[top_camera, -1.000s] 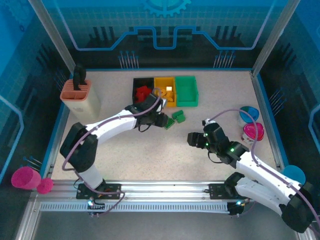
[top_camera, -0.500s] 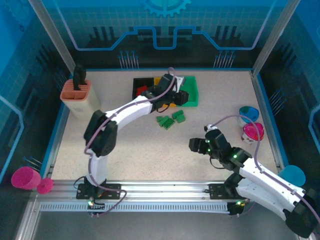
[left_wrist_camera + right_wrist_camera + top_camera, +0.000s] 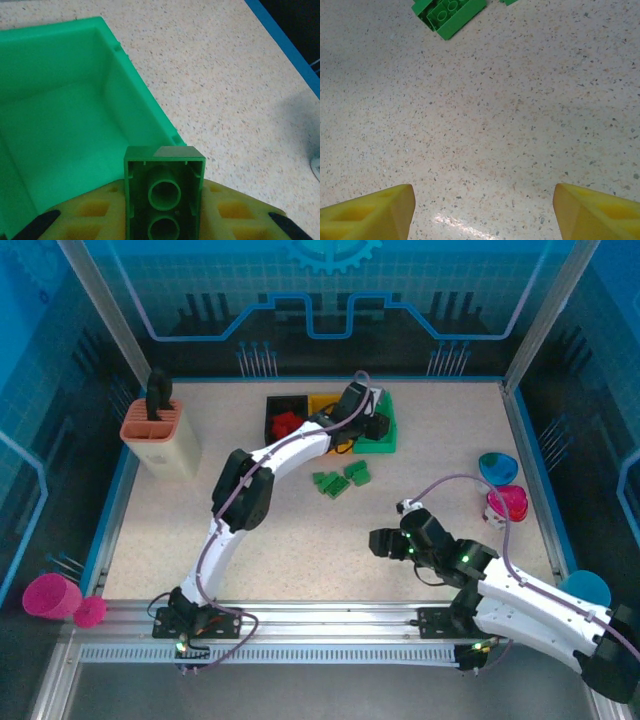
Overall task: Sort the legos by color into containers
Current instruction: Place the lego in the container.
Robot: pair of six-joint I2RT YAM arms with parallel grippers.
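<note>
My left gripper (image 3: 375, 426) hangs above the green bin (image 3: 389, 441), shut on a green lego (image 3: 164, 192) that sits hollow side up between its yellow fingers (image 3: 95, 220). In the left wrist view the inside of the green bin (image 3: 60, 120) shows bare. The yellow bin (image 3: 322, 402) and the black bin (image 3: 277, 405) stand left of it, with red legos (image 3: 287, 424) in the black one. Several green legos (image 3: 340, 480) lie on the table in front of the bins. My right gripper (image 3: 383, 543) is open over bare table (image 3: 482, 200); green legos (image 3: 451, 12) lie ahead of it.
A salmon slotted holder (image 3: 155, 435) stands at the far left. A blue bowl (image 3: 497, 466) and a pink cup (image 3: 508, 502) sit at the right. Pink cups (image 3: 50, 595) and a blue cup (image 3: 585, 588) lie outside the table's edges.
My left arm has swung from the loose green legos up and back to above the green bin, carrying a green lego. My right arm has drawn slightly nearer, still open.
</note>
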